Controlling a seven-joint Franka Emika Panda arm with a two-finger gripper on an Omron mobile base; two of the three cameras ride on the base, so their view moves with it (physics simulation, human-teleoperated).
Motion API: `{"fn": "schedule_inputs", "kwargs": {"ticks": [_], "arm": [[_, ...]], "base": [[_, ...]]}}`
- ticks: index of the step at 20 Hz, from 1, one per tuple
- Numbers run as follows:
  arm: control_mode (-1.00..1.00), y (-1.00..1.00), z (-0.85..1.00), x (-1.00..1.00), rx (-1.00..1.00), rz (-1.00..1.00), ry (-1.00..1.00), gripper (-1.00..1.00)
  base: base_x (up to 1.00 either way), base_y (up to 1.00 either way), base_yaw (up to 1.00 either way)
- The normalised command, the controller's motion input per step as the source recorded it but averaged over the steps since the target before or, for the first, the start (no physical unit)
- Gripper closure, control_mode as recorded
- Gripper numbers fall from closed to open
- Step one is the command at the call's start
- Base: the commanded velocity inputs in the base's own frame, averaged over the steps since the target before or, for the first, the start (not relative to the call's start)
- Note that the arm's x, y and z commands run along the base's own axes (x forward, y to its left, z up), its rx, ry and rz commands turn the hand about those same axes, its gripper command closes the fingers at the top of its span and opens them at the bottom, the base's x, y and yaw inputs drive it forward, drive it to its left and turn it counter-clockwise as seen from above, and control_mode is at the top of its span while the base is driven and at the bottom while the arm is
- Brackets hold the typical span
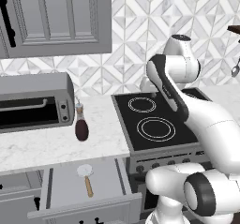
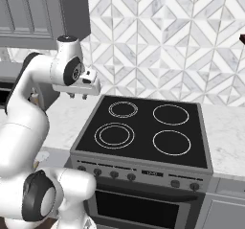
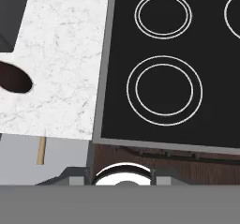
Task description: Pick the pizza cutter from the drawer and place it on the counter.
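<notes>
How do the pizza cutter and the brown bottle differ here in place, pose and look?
The pizza cutter lies flat in the open drawer; the bottle stands upright on the counter. The cutter is slim, with a pale round wheel and tan handle; the bottle is dark brown and round-bodied. Both have a tan part and lie left of the stovetop.

You are looking at one pizza cutter (image 1: 86, 177) lying in one open drawer (image 1: 65, 185), with one dark brown bottle (image 1: 81, 124) and one toaster oven (image 1: 35, 101) standing on the counter (image 1: 56, 143). Four white burner rings are showing on the single black stovetop (image 2: 143, 127).
</notes>
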Motion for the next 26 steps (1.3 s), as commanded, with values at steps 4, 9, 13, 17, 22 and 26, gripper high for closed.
{"fn": "schedule_inputs", "kwargs": {"ticks": [4,9,13,17,22,26], "arm": [[-1.00,0.17,-0.02,-0.21,-0.04,0.05,-0.02,-1.00],[-1.00,0.94,-0.14,-0.25,-0.36,0.29,0.00,-1.00],[-1.00,1.00,-0.21,-0.35,-0.42,0.38,0.02,-1.00],[-1.00,1.00,-0.28,-0.47,-0.32,0.39,0.00,-1.00],[-1.00,1.00,-0.39,-0.55,-0.27,0.40,0.00,-1.00],[-1.00,1.00,-0.74,-0.23,-0.16,0.43,0.04,-1.00]], "base": [[0.00,0.00,0.00],[0.00,0.00,0.00],[0.00,0.00,0.00],[0.00,0.00,0.00],[0.00,0.00,0.00],[0.00,0.00,0.00]]}}
